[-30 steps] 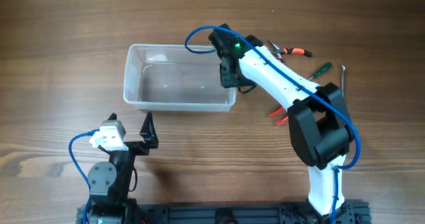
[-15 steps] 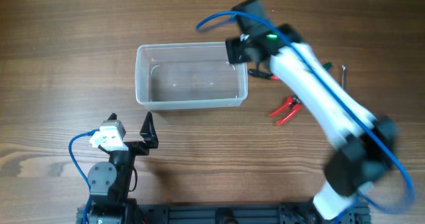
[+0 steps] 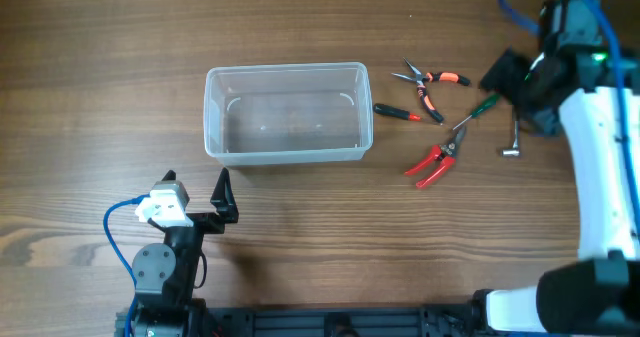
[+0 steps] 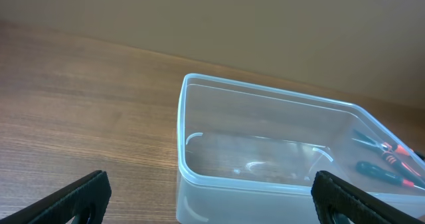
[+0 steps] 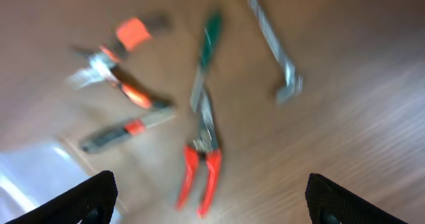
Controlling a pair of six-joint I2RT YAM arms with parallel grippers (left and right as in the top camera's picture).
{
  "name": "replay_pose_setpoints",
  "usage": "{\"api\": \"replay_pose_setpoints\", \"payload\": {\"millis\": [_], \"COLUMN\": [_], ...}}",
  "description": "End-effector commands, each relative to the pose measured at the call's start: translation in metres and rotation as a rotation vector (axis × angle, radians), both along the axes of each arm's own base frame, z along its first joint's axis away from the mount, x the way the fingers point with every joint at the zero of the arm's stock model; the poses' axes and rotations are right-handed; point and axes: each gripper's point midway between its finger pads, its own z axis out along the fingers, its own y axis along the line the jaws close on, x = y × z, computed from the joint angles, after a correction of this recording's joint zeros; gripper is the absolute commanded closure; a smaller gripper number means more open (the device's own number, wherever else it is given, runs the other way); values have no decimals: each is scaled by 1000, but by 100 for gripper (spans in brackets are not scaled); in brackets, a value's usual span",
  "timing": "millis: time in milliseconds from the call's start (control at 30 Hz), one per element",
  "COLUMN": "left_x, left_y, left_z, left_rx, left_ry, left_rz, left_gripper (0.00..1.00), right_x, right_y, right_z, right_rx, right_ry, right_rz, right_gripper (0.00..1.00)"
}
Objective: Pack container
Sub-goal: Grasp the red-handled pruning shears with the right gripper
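1. Nearest the base, your left pincer is held well above the wooden tabletop. Its two black fingers are spread wide, fully released, and they grip and touch nothing.
2. Just beyond that pincer is the container, a clear rectangular tub standing upright on the tabletop. Its long side faces the open fingers, a short way from their tips. In the left wrist view its rim fills the middle of the frame.
3. To the right of the container, five tools lie on the tabletop outside it:
   - Red-handled snips are the nearest.
   - A black-and-red screwdriver lies just beside the container's right wall.
   - Orange-handled pliers lie a little farther back.
   - A green-handled screwdriver lies angled above the snips' jaws.
   - A bent metal key lies farthest right.
4. Your right pincer is raised over the far right of that tool group. Its fingers stand wide apart, released, with no tool gripped between them. The right wrist view is motion-blurred, so you cannot judge its height over the tools.
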Motion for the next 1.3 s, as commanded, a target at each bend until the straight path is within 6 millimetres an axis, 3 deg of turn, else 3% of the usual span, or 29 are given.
{"api": "replay_pose_setpoints", "payload": {"millis": [0, 67, 133, 267, 467, 800, 900, 1133, 1267], "left_x": [0, 0, 0, 0, 0, 0, 0, 0, 0], "left_y": [2, 2, 2, 2, 2, 2, 2, 2, 2], "left_z": [-2, -2, -2, -2, -2, -2, -2, -2, -2], "left_rx": [-8, -8, -8, -8, -8, -8, -8, -8, -8], "left_ry": [4, 4, 4, 4, 4, 4, 4, 4, 4], "left_rz": [10, 10, 10, 10, 10, 10, 10, 10, 10], "left_gripper": [0, 0, 0, 0, 0, 0, 0, 0, 0], "right_x": [-30, -45, -60, -77, -98, -89, -90, -99, -108], "right_y": [32, 45, 54, 86, 92, 87, 82, 76, 79], "right_z": [-44, -69, -92, -126, -158, -169, -173, -201, -216], "right_rx": [176, 215, 234, 332, 322, 301, 273, 230, 238], "right_ry": [135, 195, 247, 280, 315, 254, 263, 351, 414], "right_rz": [-89, -74, -101, -85, -155, -183, -206, -224, -230], "right_gripper": [11, 19, 20, 27, 33, 51, 52, 51, 63]}}
